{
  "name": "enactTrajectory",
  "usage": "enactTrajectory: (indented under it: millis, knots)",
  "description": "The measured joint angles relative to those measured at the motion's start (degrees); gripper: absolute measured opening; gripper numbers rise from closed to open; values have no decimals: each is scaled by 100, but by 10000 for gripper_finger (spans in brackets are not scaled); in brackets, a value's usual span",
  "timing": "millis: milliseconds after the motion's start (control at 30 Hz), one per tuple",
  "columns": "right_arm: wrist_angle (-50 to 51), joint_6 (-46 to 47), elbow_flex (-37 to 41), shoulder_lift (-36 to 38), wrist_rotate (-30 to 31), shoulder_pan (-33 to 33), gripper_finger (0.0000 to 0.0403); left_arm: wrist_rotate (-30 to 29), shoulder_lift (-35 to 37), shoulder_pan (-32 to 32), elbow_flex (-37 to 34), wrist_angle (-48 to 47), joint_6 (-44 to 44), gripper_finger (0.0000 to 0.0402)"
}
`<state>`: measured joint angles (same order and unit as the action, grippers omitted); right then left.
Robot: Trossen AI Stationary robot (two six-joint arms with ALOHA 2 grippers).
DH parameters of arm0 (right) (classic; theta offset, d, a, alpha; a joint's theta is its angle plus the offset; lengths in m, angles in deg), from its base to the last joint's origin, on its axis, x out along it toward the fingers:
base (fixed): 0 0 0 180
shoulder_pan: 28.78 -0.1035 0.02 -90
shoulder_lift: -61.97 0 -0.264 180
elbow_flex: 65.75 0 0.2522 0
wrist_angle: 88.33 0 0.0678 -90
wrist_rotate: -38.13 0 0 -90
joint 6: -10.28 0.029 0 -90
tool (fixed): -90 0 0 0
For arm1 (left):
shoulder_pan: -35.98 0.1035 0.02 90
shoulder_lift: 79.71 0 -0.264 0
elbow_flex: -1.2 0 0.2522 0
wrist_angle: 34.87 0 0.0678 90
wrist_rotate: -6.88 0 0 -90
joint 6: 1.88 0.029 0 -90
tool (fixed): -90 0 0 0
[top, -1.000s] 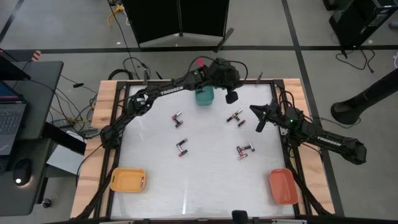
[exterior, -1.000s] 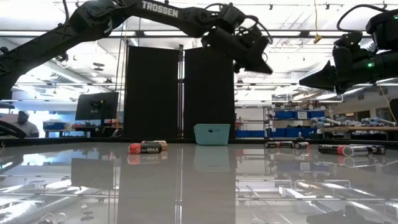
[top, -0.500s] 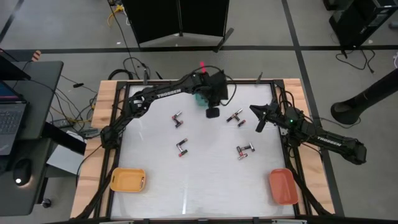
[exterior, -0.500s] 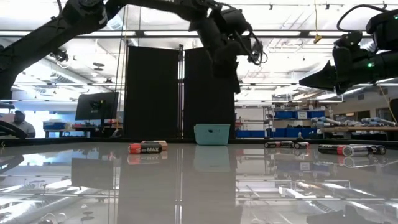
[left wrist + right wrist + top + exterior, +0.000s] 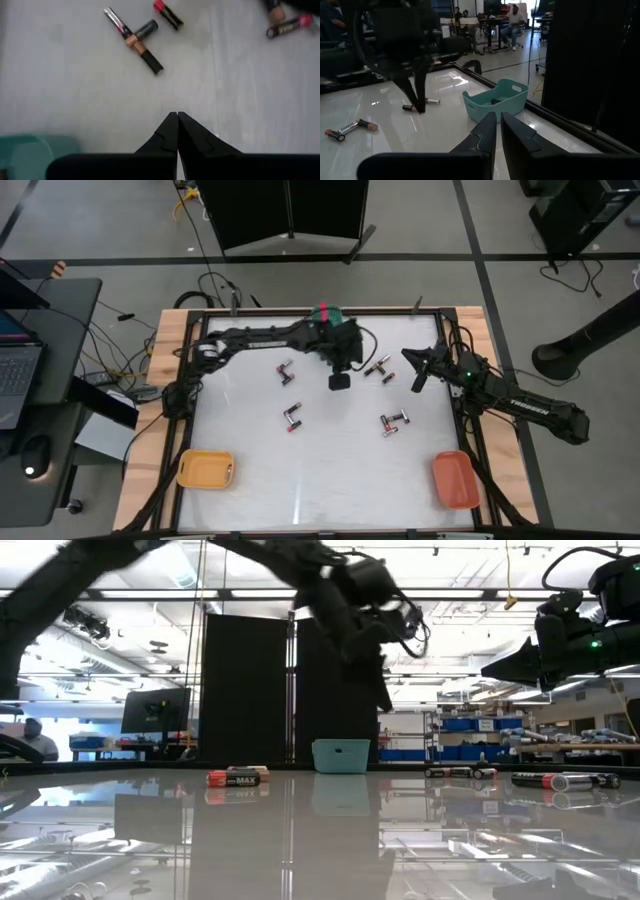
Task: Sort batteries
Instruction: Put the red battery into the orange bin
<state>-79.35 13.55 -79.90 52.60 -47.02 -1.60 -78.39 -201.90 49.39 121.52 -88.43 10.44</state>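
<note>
Two dark arms bear white TROSSEN lettering; the right arm (image 5: 520,405) shows a small green light, the left arm (image 5: 270,335) black looping cables.

The table (image 5: 330,480) top is glossy white in a pale wood frame. The trays are yellow-orange (image 5: 205,470), red-orange (image 5: 455,479) and teal (image 5: 496,105). Batteries (image 5: 140,41) are black, silver and copper, some red-ended.

My overhead camera looked straight down; my low one sat level with the glossy white surface (image 5: 330,470); both shared the small teal plastic bin (image 5: 341,755).
</note>
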Motion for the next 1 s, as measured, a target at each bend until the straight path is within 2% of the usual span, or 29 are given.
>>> enactTrajectory:
  millis: [267,400,567,700,800,1000]
  knots:
    - [-169,0,0,0,-6,-1,39,-86,2312,-113,-3668,2963,-628,10]
    - [-467,2,1,0,-17,-5,39,-394,3396,-232,-5244,4136,-926,10]
    - [-1218,175,2,-7,-26,-5,39,-479,4496,-347,-6957,5881,-1296,10]
    - [-1764,306,0,-58,-160,-5,38,-479,5040,-339,-7968,6778,-1457,10]
    - [-1776,376,0,-109,-210,-5,33,-452,5287,-341,-8482,7409,-1510,10]
    - [-1781,429,0,-310,-210,-5,17,-149,5337,-341,-8882,7821,-2134,10]
